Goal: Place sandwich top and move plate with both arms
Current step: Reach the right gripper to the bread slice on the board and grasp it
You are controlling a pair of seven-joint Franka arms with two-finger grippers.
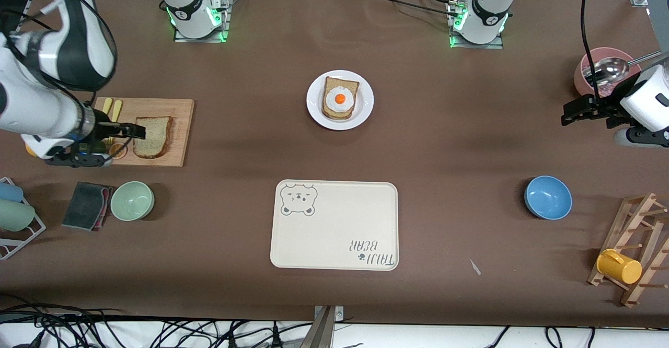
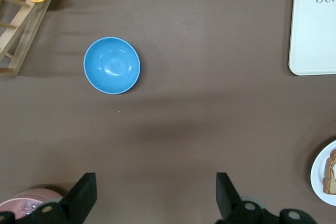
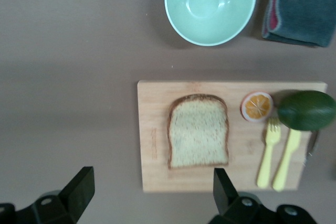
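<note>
Opening stage of the sandwich assembly, with the wooden cutting board [image 1: 157, 131] as reference landmark. The sandwich top [image 1: 152, 137], a light tan speckled slice, lies flat on the board, beside an orange slice [image 3: 256, 106], a green avocado [image 3: 307, 109] and a yellow fork and knife [image 3: 278, 156] at the board's end toward the right arm's end of the table. The right gripper [image 1: 137, 130] hovers high above the board a little short of the slice, its fingers spread wide and holding nothing; in the right wrist view the slice sits ahead of the gap between the fingers, not yet between them. The plate [image 1: 366, 97], small, round and white, stands well apart from the board toward the table's middle, carrying the darker slice with a fried egg [image 1: 340, 98]. The cream bear tray [image 1: 334, 225] lies nearer to the front camera than the plate. The left gripper [image 1: 572, 112] waits well apart from the board at the left arm's end of the table, over bare table beside a pink bowl [image 1: 601, 71] with a spoon, fingers likewise spread and empty.

Judged step: approach to the bread, nothing grasped so far. The next move appears to call for lowering the right gripper so its fingers straddle the slice by its crust edges, closing gently on a soft thin item, then carrying it over the egg.
</note>
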